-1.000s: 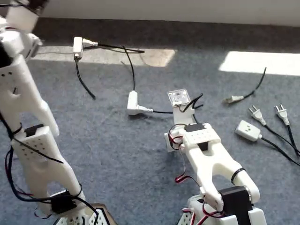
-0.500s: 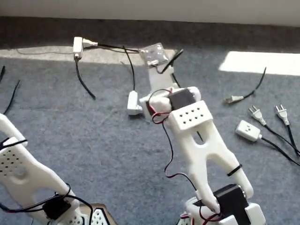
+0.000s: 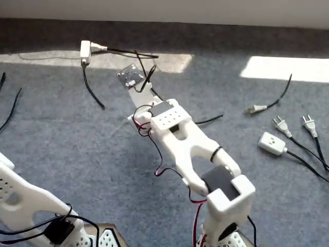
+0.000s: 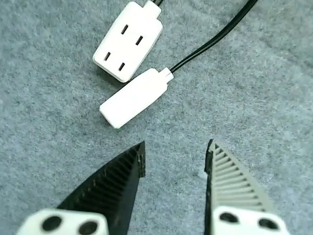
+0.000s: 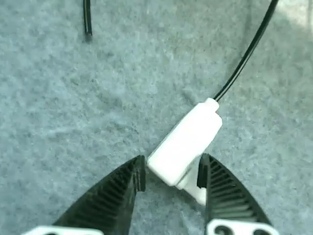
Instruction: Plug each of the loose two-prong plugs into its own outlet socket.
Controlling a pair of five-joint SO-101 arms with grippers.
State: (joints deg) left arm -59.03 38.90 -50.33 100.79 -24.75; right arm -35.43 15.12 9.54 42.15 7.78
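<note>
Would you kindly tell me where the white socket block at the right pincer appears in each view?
High view: hidden under the right arm.
Right wrist view: white socket block between the tips of the right pincer.
Left wrist view: another socket block, beside a third one.
Shared landmark: the grey carpet.

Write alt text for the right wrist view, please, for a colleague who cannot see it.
The right gripper stands open around one end of a white socket block lying on grey carpet. The block's black cord runs away from its far end.
</note>
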